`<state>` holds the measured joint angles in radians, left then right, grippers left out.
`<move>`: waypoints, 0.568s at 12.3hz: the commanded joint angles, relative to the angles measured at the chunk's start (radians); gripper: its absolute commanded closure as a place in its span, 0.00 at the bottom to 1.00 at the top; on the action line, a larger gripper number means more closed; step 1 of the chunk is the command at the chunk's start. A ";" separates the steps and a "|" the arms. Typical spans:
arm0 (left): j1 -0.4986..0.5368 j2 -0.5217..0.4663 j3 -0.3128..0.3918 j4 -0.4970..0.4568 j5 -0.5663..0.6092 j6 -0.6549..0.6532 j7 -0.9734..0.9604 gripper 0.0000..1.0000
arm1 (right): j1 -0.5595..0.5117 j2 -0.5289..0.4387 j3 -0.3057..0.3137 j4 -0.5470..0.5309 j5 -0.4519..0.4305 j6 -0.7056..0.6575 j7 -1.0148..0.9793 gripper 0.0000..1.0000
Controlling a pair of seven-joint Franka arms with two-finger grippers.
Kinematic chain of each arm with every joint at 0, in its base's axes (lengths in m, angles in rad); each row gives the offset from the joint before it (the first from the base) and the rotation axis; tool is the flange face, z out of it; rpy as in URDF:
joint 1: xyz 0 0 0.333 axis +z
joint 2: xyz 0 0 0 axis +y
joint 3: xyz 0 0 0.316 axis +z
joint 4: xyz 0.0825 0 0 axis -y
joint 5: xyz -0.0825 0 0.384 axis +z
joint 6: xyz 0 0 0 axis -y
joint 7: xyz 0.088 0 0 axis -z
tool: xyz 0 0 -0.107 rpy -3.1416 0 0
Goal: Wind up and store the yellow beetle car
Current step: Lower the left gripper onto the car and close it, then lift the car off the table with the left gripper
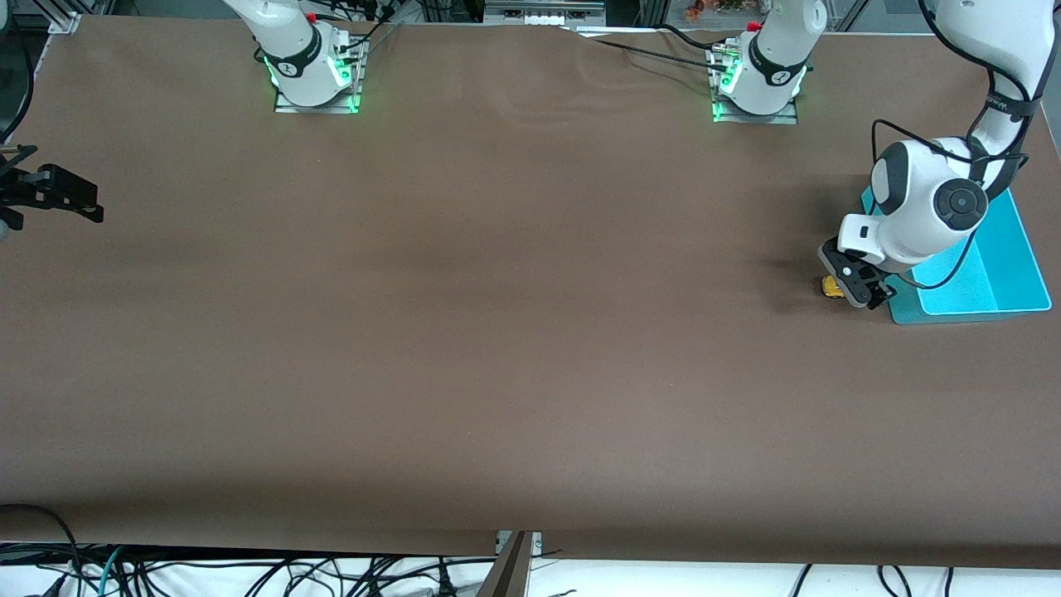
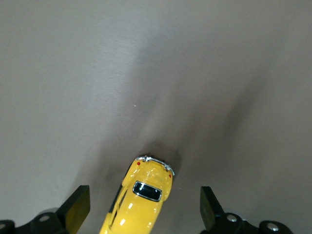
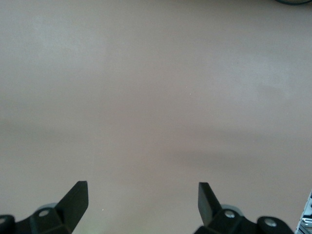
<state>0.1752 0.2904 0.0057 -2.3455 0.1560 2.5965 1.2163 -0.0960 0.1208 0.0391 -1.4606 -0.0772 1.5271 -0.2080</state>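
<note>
Front view: the left gripper [image 1: 854, 282] hangs over the yellow car [image 1: 831, 287] beside the blue bin [image 1: 1015, 282]; the right gripper [image 1: 50, 195] waits, fingers spread.

Left wrist view: spread fingers [image 2: 78, 207] flank the car [image 2: 141, 197] on the table, untouched. Light, hard and slick, it likely grips best across its sides.

Brown table [image 1: 497, 348], teal bin [image 1: 1007, 274] at left arm's end

The front camera looks down from high across the surface [image 1: 497, 348], facing both arm bases. The left wrist camera sits close above the yellow beetle car [image 2: 141, 200], also seen in the front view beside the teal bin [image 1: 995, 282]. The right wrist camera faces mostly bare surface from high up.
</note>
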 commanded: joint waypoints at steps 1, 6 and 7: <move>0.006 0.047 0.026 0.017 0.019 0.025 0.184 0.01 | 0.002 -0.004 0.004 -0.006 -0.004 -0.022 0.016 0.00; 0.006 0.082 0.065 0.017 0.013 0.065 0.282 0.36 | 0.004 0.002 0.004 -0.006 -0.004 -0.027 0.016 0.00; 0.006 0.075 0.066 0.017 0.011 0.065 0.282 0.88 | 0.004 0.003 0.004 -0.006 -0.003 -0.025 0.016 0.00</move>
<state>0.1811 0.3691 0.0680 -2.3433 0.1560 2.6594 1.4756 -0.0931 0.1276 0.0392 -1.4670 -0.0772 1.5156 -0.2060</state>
